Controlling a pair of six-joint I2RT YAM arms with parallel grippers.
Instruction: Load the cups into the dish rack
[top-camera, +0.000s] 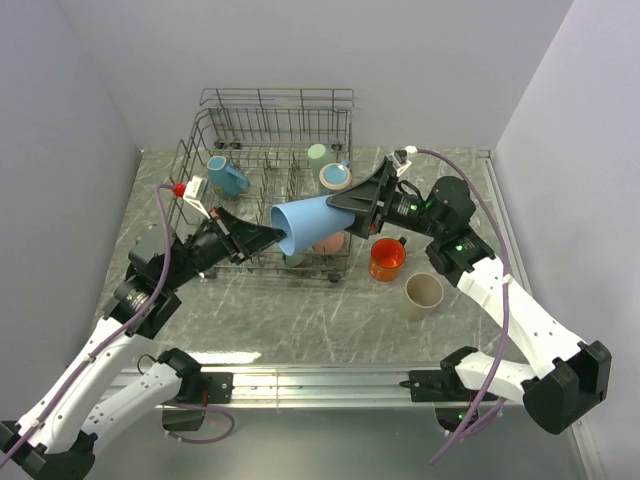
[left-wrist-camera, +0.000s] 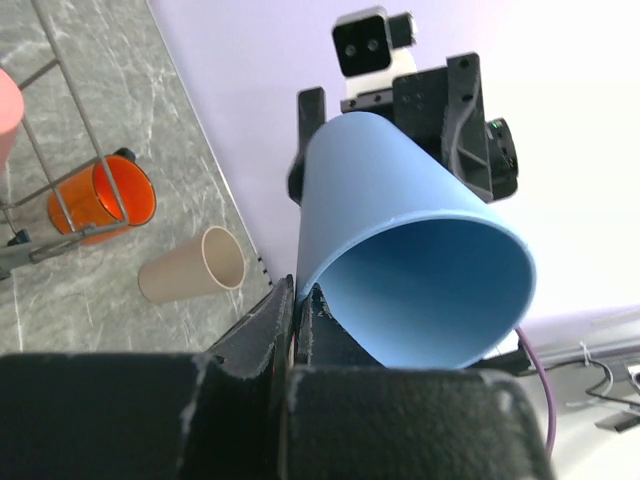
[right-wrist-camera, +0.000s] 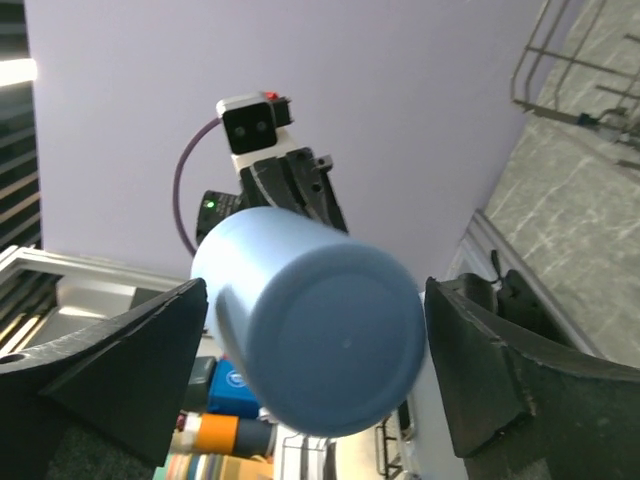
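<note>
My left gripper (left-wrist-camera: 296, 318) pinches a blue cup (left-wrist-camera: 420, 240) by its rim, in the air over the dish rack's (top-camera: 275, 100) near edge.
My right gripper (right-wrist-camera: 315, 330) stands wide open around the cup's closed base, clear of both sides. I judge it to be light, stiff, smooth plastic. The taper may slip, so I'd grip squarely across the body.

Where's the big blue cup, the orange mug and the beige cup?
big blue cup (top-camera: 310, 225), top view, middle of its side.
orange mug (top-camera: 385, 267), top view, its front wall.
beige cup (top-camera: 424, 291), top view, inside its open mouth.
</note>
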